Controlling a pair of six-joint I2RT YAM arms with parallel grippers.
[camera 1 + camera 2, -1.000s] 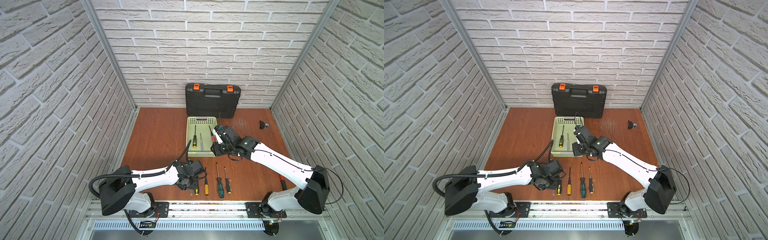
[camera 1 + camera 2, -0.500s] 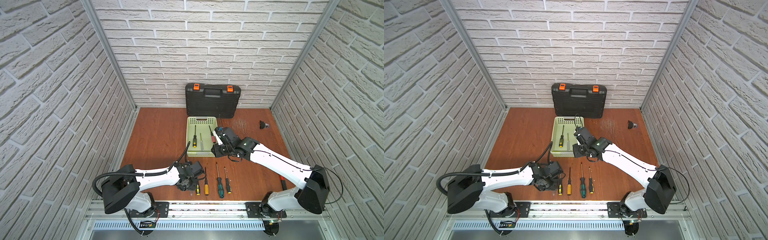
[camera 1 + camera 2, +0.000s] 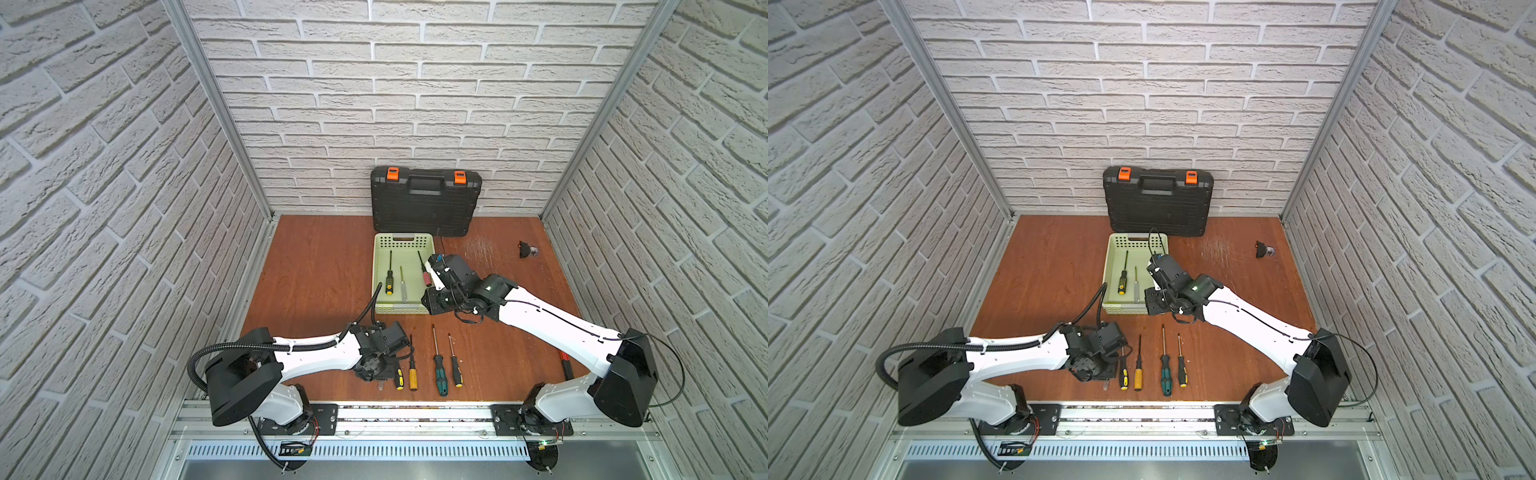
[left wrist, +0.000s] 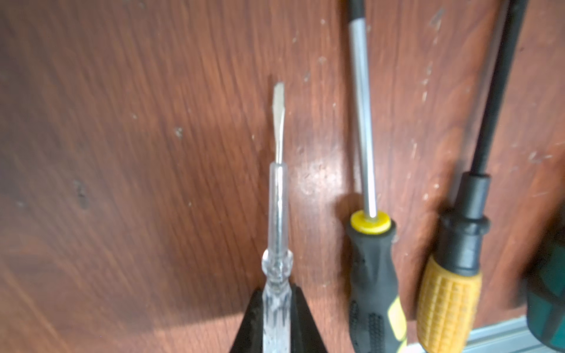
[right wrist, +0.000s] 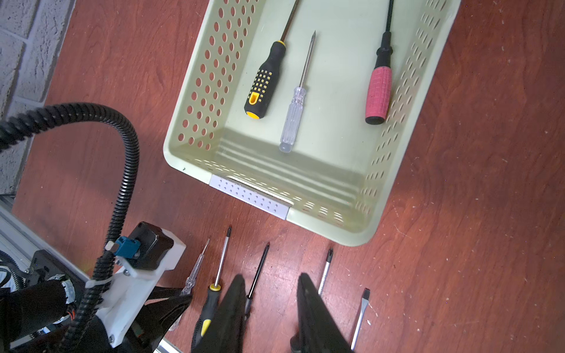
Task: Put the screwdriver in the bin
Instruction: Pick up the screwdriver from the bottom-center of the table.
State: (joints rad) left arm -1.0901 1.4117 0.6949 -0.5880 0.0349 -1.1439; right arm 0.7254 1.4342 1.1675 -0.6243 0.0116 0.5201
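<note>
My left gripper [image 4: 276, 293] is shut on the handle of a clear screwdriver [image 4: 277, 214], low over the table's front; in a top view the gripper [image 3: 380, 376] covers most of that tool. The pale green bin [image 3: 376, 274] stands mid-table and holds a black-yellow screwdriver [image 5: 266, 79], a clear one [image 5: 295, 113] and a pink-handled one [image 5: 379, 88]. My right gripper [image 5: 271, 279] hangs open and empty above the table by the bin's [image 5: 360, 238] near right corner.
Beside my left gripper a black-yellow screwdriver [image 3: 399, 376], an orange one [image 3: 412, 374], a green one [image 3: 439, 374] and a small one [image 3: 456, 370] lie in a row. A black toolcase [image 3: 426, 203] leans on the back wall. A small black part [image 3: 525, 249] lies at the back right.
My left gripper has moved down slightly and closed on the clear screwdriver. The right arm has barely moved.
</note>
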